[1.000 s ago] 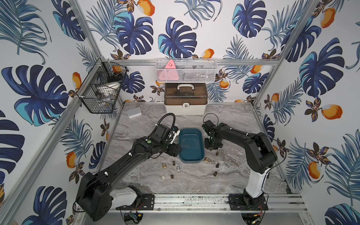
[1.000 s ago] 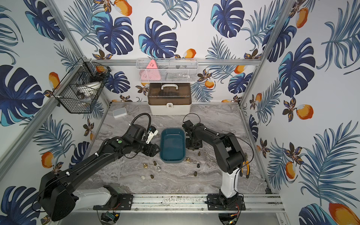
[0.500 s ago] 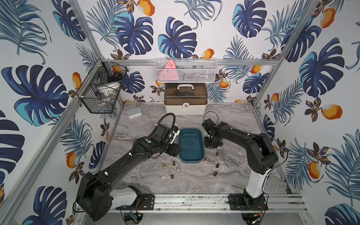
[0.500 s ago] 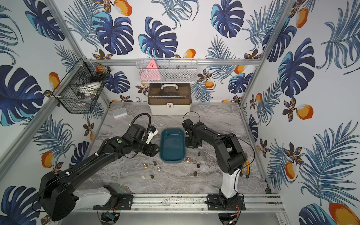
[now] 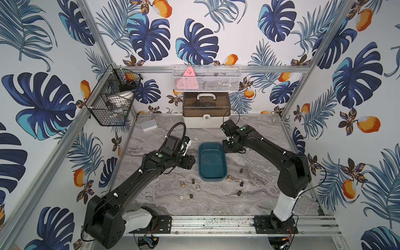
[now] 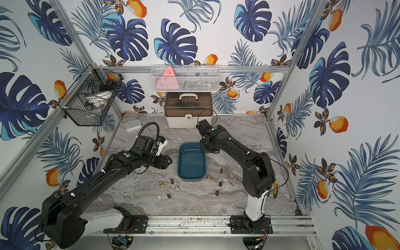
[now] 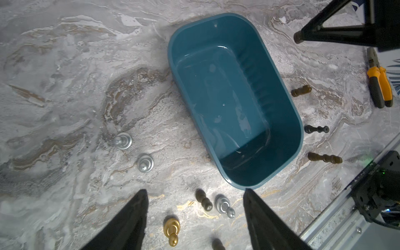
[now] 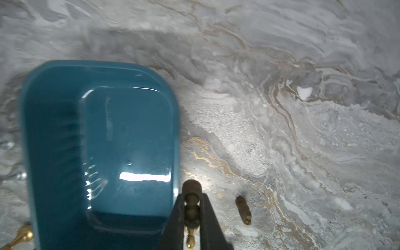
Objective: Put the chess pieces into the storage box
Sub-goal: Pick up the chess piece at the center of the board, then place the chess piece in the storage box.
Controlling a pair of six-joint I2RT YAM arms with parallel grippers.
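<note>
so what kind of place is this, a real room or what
Probably a robot test cell, not a real room: an aluminium frame borders walls of leaf wallpaper, and the left arm and right arm are mounted on a metal rail.

- Both top views look down from high above my arm bases onto the whole bench (image 5: pixel 216 201).
- My wrist cameras look down close; both share the storage box (image 7: pixel 227 97).

The storage box (image 5: pixel 212 161) is glossy dark teal. The table (image 5: pixel 259 194) is grey marble veined with brown and gold. The chess pieces (image 7: pixel 122 140) are silver, gold and dark brown, plus one whitish piece (image 5: pixel 181 197). The left claw (image 7: pixel 194 191) and right claw (image 8: pixel 192 195) are black, and the right one holds a dark brown piece (image 8: pixel 191 186). The pliers (image 7: pixel 381 86) have orange-and-black handles. The walls (image 5: pixel 238 32) are white with navy-teal leaves and orange fruit.
</note>
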